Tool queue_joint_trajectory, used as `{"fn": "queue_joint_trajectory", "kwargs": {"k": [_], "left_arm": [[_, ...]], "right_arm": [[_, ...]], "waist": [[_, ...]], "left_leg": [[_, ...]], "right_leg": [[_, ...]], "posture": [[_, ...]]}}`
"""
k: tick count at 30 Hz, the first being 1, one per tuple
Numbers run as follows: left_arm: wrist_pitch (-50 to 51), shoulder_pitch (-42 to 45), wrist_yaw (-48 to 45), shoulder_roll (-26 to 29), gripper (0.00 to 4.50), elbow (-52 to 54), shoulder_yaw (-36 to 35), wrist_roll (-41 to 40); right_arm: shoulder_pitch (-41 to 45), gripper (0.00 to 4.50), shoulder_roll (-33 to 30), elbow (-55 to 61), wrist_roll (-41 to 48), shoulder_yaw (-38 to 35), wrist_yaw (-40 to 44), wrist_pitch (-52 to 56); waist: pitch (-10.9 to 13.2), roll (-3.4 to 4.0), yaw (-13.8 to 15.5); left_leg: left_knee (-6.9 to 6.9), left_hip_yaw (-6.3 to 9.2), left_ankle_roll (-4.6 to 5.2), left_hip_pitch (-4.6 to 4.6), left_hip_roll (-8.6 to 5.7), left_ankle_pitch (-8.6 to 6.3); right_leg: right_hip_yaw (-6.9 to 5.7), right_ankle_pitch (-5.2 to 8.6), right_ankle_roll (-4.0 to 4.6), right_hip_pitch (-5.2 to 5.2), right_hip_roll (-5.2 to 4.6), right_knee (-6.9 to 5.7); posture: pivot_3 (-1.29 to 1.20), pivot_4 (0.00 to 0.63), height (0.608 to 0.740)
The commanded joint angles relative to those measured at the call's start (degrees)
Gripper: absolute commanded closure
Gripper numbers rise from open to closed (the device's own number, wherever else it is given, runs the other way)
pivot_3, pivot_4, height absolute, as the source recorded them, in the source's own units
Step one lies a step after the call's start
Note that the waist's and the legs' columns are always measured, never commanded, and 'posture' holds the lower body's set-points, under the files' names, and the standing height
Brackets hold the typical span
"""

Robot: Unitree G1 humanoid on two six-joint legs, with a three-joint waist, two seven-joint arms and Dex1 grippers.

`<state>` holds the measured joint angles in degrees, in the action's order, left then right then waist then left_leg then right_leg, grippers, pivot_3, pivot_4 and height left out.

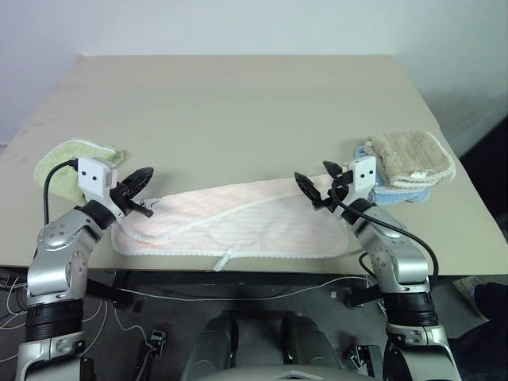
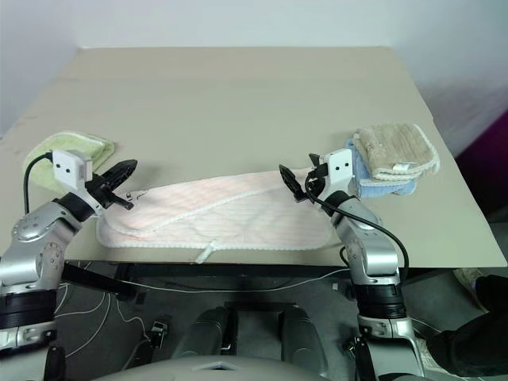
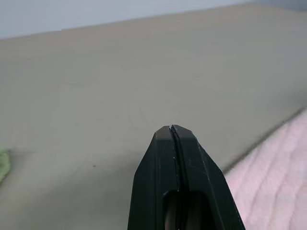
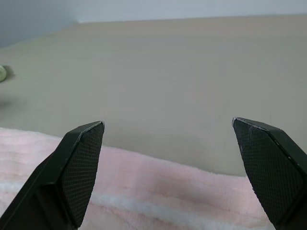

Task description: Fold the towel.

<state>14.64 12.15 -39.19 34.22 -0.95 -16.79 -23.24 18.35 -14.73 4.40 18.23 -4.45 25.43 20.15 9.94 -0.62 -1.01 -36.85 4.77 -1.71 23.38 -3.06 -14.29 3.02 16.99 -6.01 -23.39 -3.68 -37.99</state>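
Along the near edge of the beige table (image 1: pixel 238 95), one pale pink quilted towel (image 1: pixel 246 226) is laid out, already doubled over, its white loop tag (image 1: pixel 223 260) hanging off the edge. Two grippers are counted: the left gripper (image 1: pixel 144 178) is held at the towel's left end, fingers pressed together on nothing; the right gripper (image 1: pixel 317 189) is held over its right end, fingers spread wide. Three other towels are seen: one light green towel (image 1: pixel 67 159) left of the pink towel, one beige towel (image 1: pixel 413 157) stacked on one blue towel (image 1: pixel 397 195) to its right.
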Motion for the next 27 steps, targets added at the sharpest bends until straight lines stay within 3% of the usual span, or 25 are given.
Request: {"fn": "queue_joint_trajectory", "kwargs": {"k": [1, 10, 14, 24, 27], "left_arm": [[-2.51, -0.24, -3.76, 4.49, 4.5, -1.07, 0.46, 2.5], [-5.3, 0.04, -29.79, 21.51, 4.5, -7.97, 0.47, -0.77], [-8.39, 2.84, -43.1, 27.15, 3.63, -15.44, 4.59, 0.37], [-20.87, 2.96, -52.96, 28.92, 0.15, -14.72, 10.64, 5.74], [-22.95, 3.89, -52.57, 28.34, 0.04, -15.82, 11.71, 7.07]], "right_arm": [[2.34, 0.01, 0.31, -1.08, -0.23, 0.15, 0.52, -2.71], [2.33, 0.01, 2.23, -3.0, -1.08, 2.23, 0.51, -5.49], [1.61, 0.0, 3.13, -2.62, -1.38, 2.37, -0.31, -5.9], [-1.19, 0.0, 3.4, -0.36, -1.26, 2.54, -1.32, -5.22], [-1.72, 0.0, 3.76, 0.31, -1.15, 3.0, -1.62, -4.86]], "waist": [[0.0, 0.0, -0.06], [0.02, 0.03, -0.02], [0.07, 0.11, -0.13], [0.07, 0.11, -0.17], [0.07, 0.11, -0.17]], "left_leg": [[0.01, 0.0, 0.0, 0.0, 0.0, 0.0], [0.07, -0.01, 0.0, 0.0, 0.02, 0.0], [0.1, -0.01, -0.01, -0.01, 0.01, 0.0], [0.1, -0.03, 0.0, 0.01, 0.02, 0.0], [0.1, -0.03, 0.0, 0.0, 0.03, 0.0]], "right_leg": [[0.0, 0.0, 0.0, 0.0, 0.0, 0.0], [0.0, 0.01, 0.02, -0.03, -0.04, 0.03], [-0.01, 0.01, 0.03, -0.04, -0.02, 0.03], [0.01, 0.01, 0.03, -0.05, -0.03, 0.02], [0.01, 0.01, 0.03, -0.05, -0.03, 0.02]], "posture": [[0.0, 0.15, 0.74], [0.0, 0.15, 0.74], [0.0, 0.15, 0.74], [0.0, 0.15, 0.74], [0.0, 0.15, 0.74]]}}
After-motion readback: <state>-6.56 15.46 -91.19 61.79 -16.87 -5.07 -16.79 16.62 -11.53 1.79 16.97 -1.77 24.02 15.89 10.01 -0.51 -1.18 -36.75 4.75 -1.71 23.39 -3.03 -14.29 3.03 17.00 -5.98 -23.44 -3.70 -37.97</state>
